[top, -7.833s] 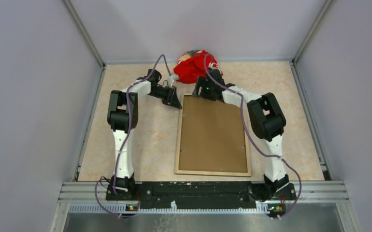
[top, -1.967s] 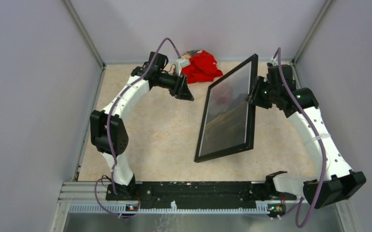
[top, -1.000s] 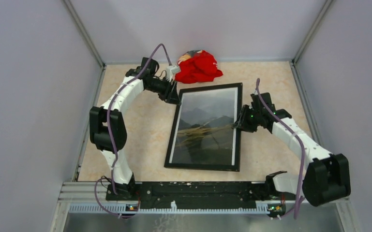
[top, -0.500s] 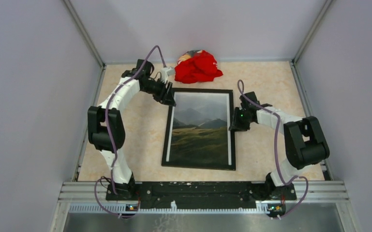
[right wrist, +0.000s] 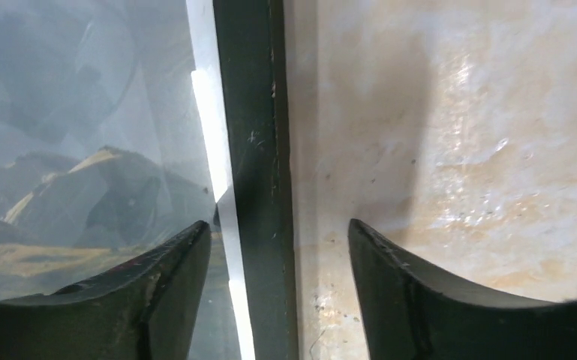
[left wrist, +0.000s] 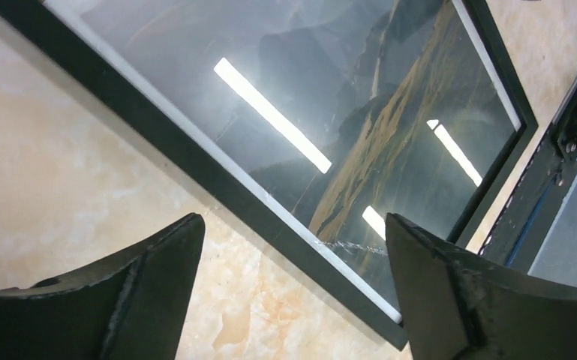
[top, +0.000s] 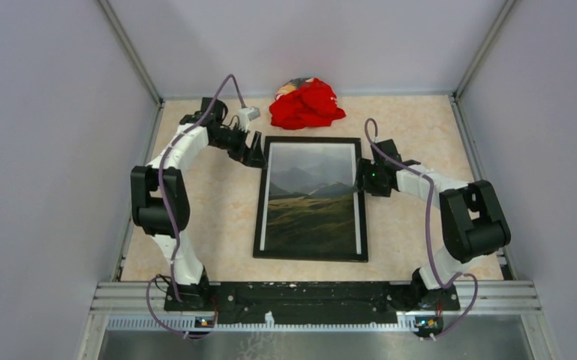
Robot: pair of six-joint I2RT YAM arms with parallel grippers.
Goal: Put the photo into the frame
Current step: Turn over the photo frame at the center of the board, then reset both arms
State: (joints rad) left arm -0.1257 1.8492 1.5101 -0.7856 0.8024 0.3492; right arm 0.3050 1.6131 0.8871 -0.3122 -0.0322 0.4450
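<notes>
The frame (right wrist: 255,150), holding the photo (top: 311,210), looks stiff, glazed, fragile: grip its black rails; left claw (left wrist: 293,300) and right claw (right wrist: 277,285) are spread.

The frame (top: 311,257) is black. The photo (top: 311,214) shows grey sky, dark mountains and green-brown hills, with white margins. The table (top: 217,217) is marbled beige, and the cloth (top: 308,105) is red.

Two arms are shown from above: the left arm (top: 176,150) at left, the right arm (top: 428,181) at right. White tapered links are joined by bulky black joints, and a purple cable (top: 221,94) is looped along each. Matte black, scuffed wedge fingers are seen on the left gripper (left wrist: 293,221) and right gripper (right wrist: 277,223).
</notes>
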